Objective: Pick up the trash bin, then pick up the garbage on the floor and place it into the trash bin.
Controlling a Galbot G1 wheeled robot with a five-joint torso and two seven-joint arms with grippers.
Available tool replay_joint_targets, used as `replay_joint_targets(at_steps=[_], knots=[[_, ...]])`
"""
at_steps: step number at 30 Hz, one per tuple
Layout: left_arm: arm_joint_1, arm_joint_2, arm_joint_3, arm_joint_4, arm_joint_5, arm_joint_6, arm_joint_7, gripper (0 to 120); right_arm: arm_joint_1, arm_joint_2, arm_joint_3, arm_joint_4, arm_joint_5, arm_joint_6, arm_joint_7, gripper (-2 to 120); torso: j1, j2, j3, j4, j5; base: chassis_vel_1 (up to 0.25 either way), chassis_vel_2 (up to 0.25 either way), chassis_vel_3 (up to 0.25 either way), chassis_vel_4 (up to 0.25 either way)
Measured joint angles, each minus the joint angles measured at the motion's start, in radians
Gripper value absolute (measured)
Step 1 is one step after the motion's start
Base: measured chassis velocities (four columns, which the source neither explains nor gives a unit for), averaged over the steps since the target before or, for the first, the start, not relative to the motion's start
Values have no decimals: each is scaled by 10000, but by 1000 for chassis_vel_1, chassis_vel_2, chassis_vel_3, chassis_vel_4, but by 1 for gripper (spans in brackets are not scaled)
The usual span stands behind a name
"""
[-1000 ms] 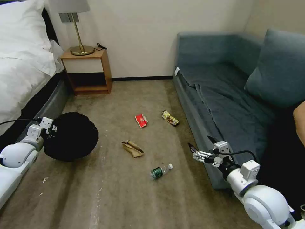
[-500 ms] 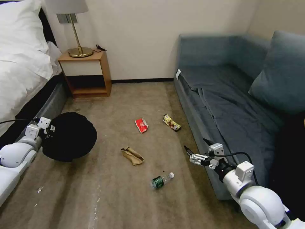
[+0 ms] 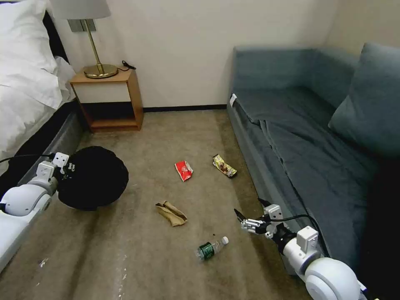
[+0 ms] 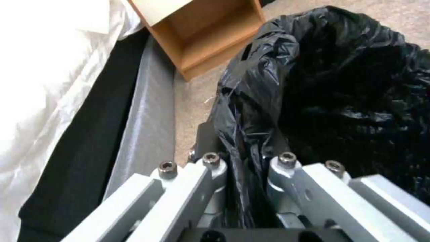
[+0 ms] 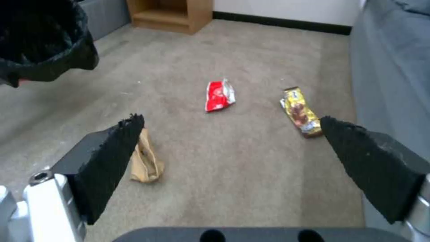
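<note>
Right now, from the head camera, I see my left gripper (image 3: 66,168) clamped on the left rim of the trash bin (image 3: 93,177), whose black bag bulges out just beyond the fingers, beside the bed (image 3: 25,104). My right gripper (image 3: 246,211) hangs low next to the sofa (image 3: 300,137) with its fingers spread wide and nothing between them; the clear bottle (image 3: 211,247) lies on the carpet to the left of and a little nearer than those fingertips, the brown paper bag (image 3: 171,213) farther left, and the red packet (image 3: 183,170) and yellow-brown wrapper (image 3: 224,165) well beyond them. On the left wrist camera, the fingers (image 4: 210,168) are pinched narrow on a fold of the black liner (image 4: 251,111), the bin's dark mouth opening just past them and the wooden nightstand (image 4: 210,37) farther on. On the right wrist camera, the two black pads (image 5: 110,161) stand wide apart over bare carpet; the paper bag (image 5: 145,161) sits just beside the one pad, the yellow-brown wrapper (image 5: 300,112) close ahead of the other, the red packet (image 5: 219,95) ahead between them, and the bin (image 5: 40,40) well off to the paper bag's side.
</note>
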Motion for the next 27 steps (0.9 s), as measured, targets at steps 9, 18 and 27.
replay_joint_targets(at_steps=[9, 18, 27], knots=[[841, 83, -748, -247, -86, -18, 18, 7, 783, -404, -766, -135, 345, -212, 123, 100, 0, 0, 0, 3, 2, -73, 92, 82, -80], [2328, -349, -2169, -1234, -94, 23, 174, 7, 601, -1886, -830, 64, 789, -46, 274, 100, 0, 0, 0, 0, -1, -66, 55, 66, -73], [3738, -893, -3648, -1943, 361, 51, 327, 7, 898, -3084, -2079, -54, 450, -44, -94, 100, 0, 0, -1, 0, 2, 0, 0, 0, 0]])
